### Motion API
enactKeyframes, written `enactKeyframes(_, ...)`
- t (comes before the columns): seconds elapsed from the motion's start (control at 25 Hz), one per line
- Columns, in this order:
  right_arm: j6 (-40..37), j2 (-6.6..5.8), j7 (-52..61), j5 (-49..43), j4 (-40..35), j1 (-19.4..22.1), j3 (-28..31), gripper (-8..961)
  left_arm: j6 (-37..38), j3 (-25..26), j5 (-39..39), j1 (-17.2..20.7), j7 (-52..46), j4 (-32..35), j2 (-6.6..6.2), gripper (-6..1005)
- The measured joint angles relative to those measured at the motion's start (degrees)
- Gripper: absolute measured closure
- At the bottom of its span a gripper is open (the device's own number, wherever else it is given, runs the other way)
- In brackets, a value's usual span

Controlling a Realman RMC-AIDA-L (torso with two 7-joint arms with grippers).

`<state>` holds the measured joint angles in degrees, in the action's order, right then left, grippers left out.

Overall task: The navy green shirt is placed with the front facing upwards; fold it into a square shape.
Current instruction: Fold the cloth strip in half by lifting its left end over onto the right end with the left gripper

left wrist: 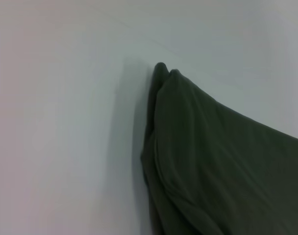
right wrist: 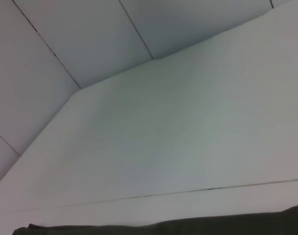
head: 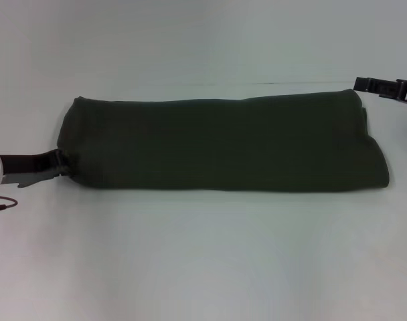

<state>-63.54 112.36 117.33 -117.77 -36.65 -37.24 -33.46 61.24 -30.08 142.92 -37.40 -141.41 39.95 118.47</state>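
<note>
The navy green shirt (head: 223, 144) lies folded into a long dark band across the white table; no lettering or labels show. My left gripper (head: 61, 164) is at the band's left near corner and is closing on the cloth, which puckers there. The left wrist view shows that end of the shirt (left wrist: 212, 161) close up, with layered folds. My right gripper (head: 357, 84) is at the band's far right corner, level with its top edge. The right wrist view shows only a strip of the shirt (right wrist: 188, 227) along one edge.
The white table (head: 203, 254) stretches out in front of the shirt and behind it. A red cable (head: 3, 202) loops at the left edge by my left arm. Wall panels (right wrist: 90, 34) stand beyond the table's far edge.
</note>
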Motion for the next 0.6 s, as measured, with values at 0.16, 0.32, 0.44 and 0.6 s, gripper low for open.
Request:
enactKeyframes(0.16, 0.1, 0.14, 0.0, 0.0, 0.1, 0.2, 0.1, 89, -0.6, 0.4, 0.0, 0.2, 0.0, 0.3, 0.04, 904)
enactKeyframes(0.32, 0.3, 0.48, 0.0, 0.0, 0.2, 0.3, 0.5, 89, -1.0, 1.2, -0.3, 0.7, 0.2, 0.6, 0.09, 944)
enactKeyframes(0.44, 0.6, 1.0, 0.0, 0.0, 0.3, 0.3, 0.4, 90, -1.0, 1.5, -0.8, 2.0, 0.4, 2.0, 0.25, 949)
enactKeyframes(0.6, 0.8, 1.86, -0.1, 0.0, 0.4, 0.3, 0.4, 91, -0.3, 1.5, -2.4, 4.5, 1.1, 4.7, 0.8, 949)
